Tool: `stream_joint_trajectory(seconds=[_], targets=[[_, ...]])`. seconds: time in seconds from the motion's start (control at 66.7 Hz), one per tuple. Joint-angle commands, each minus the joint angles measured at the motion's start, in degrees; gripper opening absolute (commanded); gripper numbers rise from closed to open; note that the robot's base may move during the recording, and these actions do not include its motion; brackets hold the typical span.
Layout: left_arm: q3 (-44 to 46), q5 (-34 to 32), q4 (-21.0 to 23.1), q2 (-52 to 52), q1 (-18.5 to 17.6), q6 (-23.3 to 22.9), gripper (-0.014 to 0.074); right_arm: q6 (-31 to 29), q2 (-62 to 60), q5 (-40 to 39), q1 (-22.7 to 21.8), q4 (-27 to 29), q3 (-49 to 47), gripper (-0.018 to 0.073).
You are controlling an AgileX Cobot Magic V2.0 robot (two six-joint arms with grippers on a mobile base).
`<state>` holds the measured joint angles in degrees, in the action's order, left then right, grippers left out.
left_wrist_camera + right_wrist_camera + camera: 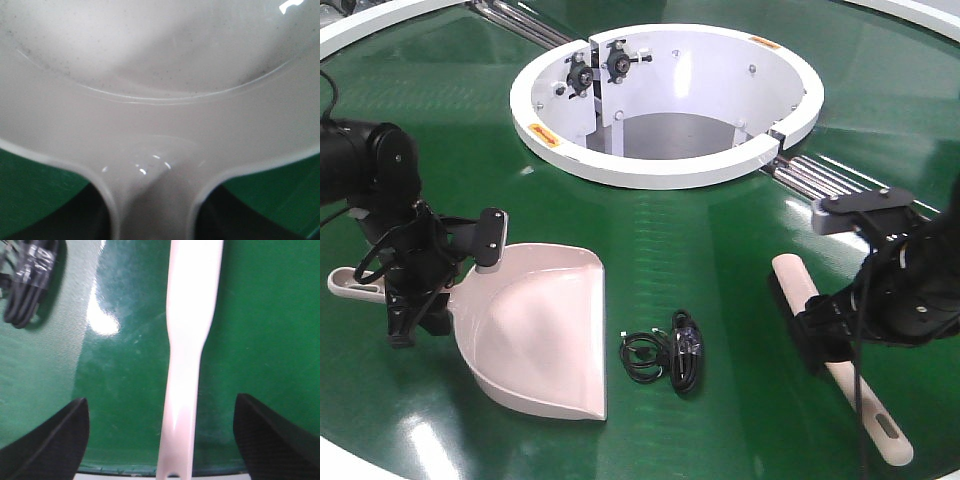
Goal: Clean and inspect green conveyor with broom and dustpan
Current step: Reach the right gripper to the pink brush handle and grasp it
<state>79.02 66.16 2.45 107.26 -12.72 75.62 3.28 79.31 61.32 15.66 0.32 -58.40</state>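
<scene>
The pale dustpan (pixel 535 335) lies on the green conveyor (pixel 720 235) at the left, with its mouth facing right. My left gripper (pixel 418 300) is shut on the dustpan's handle. In the left wrist view the dustpan (pixel 160 75) fills the frame and its handle runs down between the dark fingers of my left gripper (pixel 152 222). The beige broom (pixel 860 400) lies on the belt at the right. My right gripper (pixel 817 338) is low over its handle and open. In the right wrist view the right gripper (pixel 160 410) straddles the broom handle (pixel 187 340) without touching it.
A coiled black cable (pixel 665 355) lies on the belt between dustpan and broom; it also shows in the right wrist view (pixel 27 280). A white ring-shaped opening (pixel 650 172) sits behind. Steel rollers (pixel 820 180) cross the belt at the right. The white outer rim (pixel 125 476) is near.
</scene>
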Motion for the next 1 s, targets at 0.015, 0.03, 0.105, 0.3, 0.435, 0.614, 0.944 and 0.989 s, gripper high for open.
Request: stream_joint_trajectory(seconds=[0.015, 0.03, 0.105, 0.3, 0.435, 0.614, 0.944, 0.989], targets=[[1.57, 0.28, 1.17, -2.45, -0.25, -0.24, -0.0008, 0.1, 2.35, -1.08, 0.0, -2.59, -1.9, 0.0573], [1.57, 0.28, 1.17, -2.45, -0.25, -0.24, -0.0008, 0.15, 2.61, -1.15, 0.0, -2.75, -1.9, 0.0573], [1.57, 0.28, 1.17, -2.45, -0.25, -0.24, -0.0008, 0.64, 5.08, -1.15, 0.0, -3.68, -1.9, 0.0573], [1.57, 0.28, 1.17, -2.45, -0.25, -0.24, -0.0008, 3.53, 10.78, -2.16, 0.0, -6.12, -1.9, 0.0571], [1.57, 0.28, 1.17, -2.45, -0.25, -0.24, -0.0008, 3.53, 13.67, -2.21, 0.0, -5.68, -2.22, 0.0538], [1.57, 0.28, 1.17, -2.45, -0.25, -0.24, -0.0008, 3.48, 15.75, -2.44, 0.0, -5.68, -2.29, 0.0411], [1.57, 0.28, 1.17, -2.45, -0.25, -0.24, -0.0008, 3.82, 15.39, -3.81, 0.0, -4.7, -2.68, -0.0016], [1.57, 0.28, 1.17, -2.45, -0.25, -0.24, -0.0008, 4.45, 14.58, -3.93, 0.0, -4.7, -2.9, -0.0013]])
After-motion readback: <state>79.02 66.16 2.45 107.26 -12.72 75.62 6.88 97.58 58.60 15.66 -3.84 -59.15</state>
